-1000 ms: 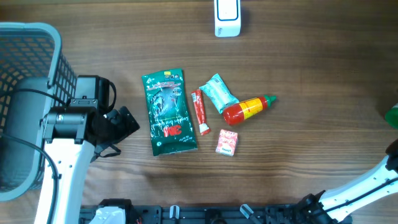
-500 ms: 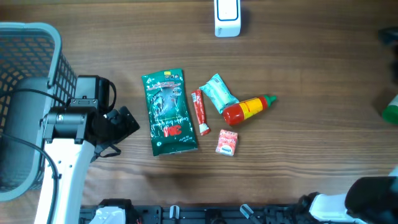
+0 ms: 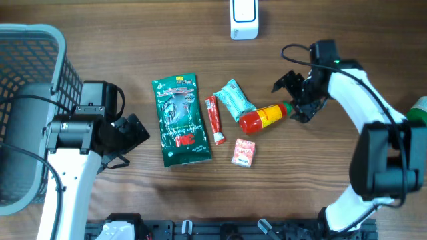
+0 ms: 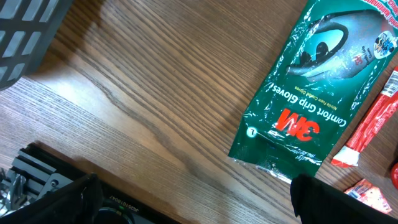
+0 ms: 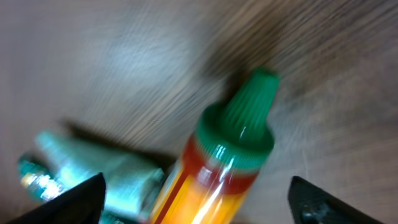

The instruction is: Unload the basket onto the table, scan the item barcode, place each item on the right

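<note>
A red sauce bottle (image 3: 263, 118) with a yellow label and green cap lies on the wooden table, cap pointing right. My right gripper (image 3: 293, 100) stands open at the cap end with a finger on either side, touching nothing. In the right wrist view the bottle (image 5: 221, 155) fills the middle between the right gripper's (image 5: 199, 205) spread fingertips. My left gripper (image 3: 130, 137) is open and empty at the left, beside the green 3M glove pack (image 3: 181, 120). A white scanner (image 3: 243, 19) stands at the far edge. A barcode shows on the red tube.
A red tube (image 3: 215, 120), a teal packet (image 3: 235, 99) and a small red-and-white box (image 3: 243, 153) lie close to the bottle. A grey basket (image 3: 33, 40) stands at the far left. A green object (image 3: 420, 105) shows at the right edge.
My right arm has swung in from the right edge to the bottle's cap. The left arm and the items have not moved.
</note>
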You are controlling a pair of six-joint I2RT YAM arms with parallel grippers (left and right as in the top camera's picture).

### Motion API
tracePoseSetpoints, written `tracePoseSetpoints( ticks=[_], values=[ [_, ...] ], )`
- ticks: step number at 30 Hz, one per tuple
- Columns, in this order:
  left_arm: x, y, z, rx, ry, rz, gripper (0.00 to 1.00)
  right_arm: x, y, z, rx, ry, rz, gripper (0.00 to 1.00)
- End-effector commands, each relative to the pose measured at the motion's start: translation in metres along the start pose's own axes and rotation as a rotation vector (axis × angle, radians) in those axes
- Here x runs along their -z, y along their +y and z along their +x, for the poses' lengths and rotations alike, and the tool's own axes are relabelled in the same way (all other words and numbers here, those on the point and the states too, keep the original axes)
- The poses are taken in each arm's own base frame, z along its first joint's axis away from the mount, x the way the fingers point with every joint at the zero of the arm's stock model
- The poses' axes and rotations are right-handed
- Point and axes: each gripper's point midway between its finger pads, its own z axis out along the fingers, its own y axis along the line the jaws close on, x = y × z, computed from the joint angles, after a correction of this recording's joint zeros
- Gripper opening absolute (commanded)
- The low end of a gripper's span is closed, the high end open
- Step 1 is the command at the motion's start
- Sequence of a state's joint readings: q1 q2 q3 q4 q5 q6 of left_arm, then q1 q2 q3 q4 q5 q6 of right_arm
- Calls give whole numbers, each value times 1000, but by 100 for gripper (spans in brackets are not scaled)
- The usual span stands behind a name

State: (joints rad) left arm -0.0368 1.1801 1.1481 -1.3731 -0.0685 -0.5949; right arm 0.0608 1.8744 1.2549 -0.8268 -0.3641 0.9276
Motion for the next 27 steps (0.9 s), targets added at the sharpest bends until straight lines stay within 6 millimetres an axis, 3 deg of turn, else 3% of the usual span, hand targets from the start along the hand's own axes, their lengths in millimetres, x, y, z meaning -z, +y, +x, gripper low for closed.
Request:
tracePoseSetpoints(
  ticks=[1,5,7,10,13,15,19,24,27],
  values=[
    [-1,1,1,-9,6,0,100,-33,-15,-9,-55,7,75,89],
    [-1,1,1,-9,6,0,100,-49,-21,-15,-28,7,99,67],
    [-1,1,1,-9,6,0,100,-48,-18,-16,36,7,87,55],
    [-1,1,1,-9,6,0,100,-39,-8,-18,179,3,65,47],
    [-1,1,1,-9,6,0,100,-7,16,-21,349,-37,23,44],
    [-1,1,1,-9,6,0,100,32,41,-20,477,-115,-45,44],
    [-1,1,1,-9,6,0,100,95,65,-24,562,-320,-121,43],
    [-1,1,1,-9,6,0,100,140,79,-29,635,-497,-157,43],
    [-1,1,1,-9,6,0,100,140,87,-25,755,-533,-126,44]
  ],
)
